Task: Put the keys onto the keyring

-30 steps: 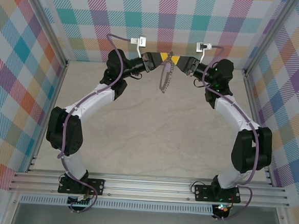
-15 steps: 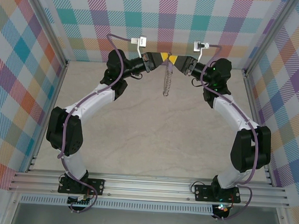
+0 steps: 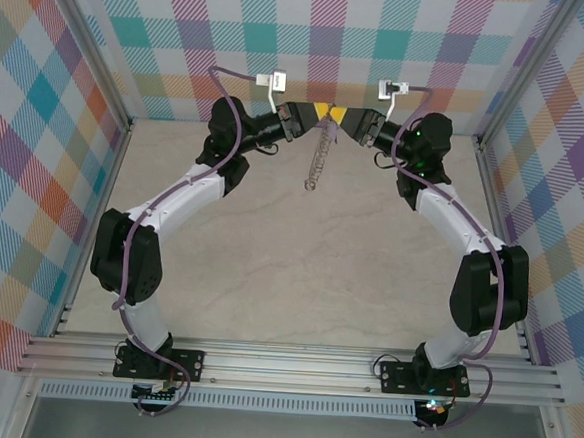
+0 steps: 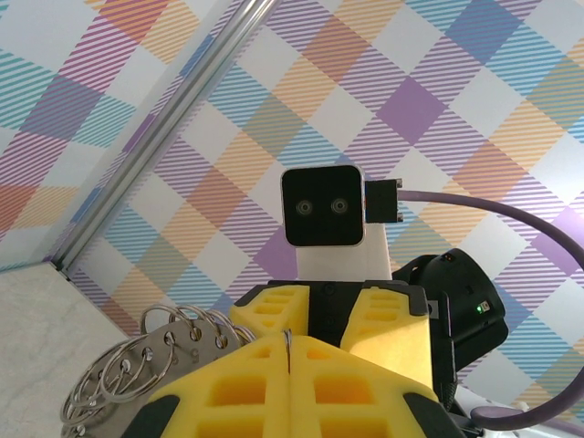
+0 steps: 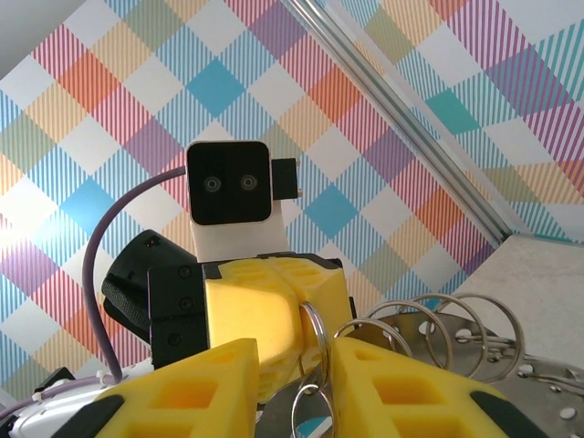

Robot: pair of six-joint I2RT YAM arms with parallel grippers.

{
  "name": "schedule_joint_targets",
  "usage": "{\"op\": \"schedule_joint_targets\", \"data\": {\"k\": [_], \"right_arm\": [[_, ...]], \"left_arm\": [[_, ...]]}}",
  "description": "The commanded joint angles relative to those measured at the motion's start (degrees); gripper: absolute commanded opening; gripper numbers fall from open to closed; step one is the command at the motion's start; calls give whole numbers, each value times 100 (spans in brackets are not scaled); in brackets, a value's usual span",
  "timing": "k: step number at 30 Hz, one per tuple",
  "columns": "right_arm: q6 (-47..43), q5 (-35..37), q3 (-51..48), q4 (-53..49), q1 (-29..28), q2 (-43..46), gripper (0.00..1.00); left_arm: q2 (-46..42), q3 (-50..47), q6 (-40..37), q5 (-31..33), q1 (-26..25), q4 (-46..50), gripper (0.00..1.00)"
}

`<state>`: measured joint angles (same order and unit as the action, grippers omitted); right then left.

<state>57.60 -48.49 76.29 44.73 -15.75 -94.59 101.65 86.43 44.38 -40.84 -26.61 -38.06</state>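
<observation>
The keyring, a silver metal piece with several small wire loops along its rim, hangs at the back middle and slants down to the left. My left gripper is shut on one thin loop, which shows as a sliver between its yellow fingertips. The rest of the keyring fans out to the left of them. My right gripper faces it tip to tip. Its jaws stand apart around a small split ring, which lies against the right finger. The keys are out of view.
Both arms reach up to the checked back wall. An aluminium corner post runs behind the right gripper. The beige marbled table lies far below the hanging keyring.
My right gripper has barely moved, but its jaws have narrowed. The hanging keyring has turned and swung towards the lower left. The left gripper has held still.
</observation>
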Motion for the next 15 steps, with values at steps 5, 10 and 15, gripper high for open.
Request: {"op": "schedule_joint_targets", "data": {"k": [5, 10, 15], "right_arm": [[-92, -40, 240, 127, -32, -77, 21], [-155, -68, 163, 112, -34, -43, 7], [-455, -234, 187, -225, 33, 11, 0]], "left_arm": [[48, 27, 48, -16, -113, -342, 0], [39, 31, 35, -4, -117, -315, 0], [-45, 148, -326, -29, -105, 166, 0]]}}
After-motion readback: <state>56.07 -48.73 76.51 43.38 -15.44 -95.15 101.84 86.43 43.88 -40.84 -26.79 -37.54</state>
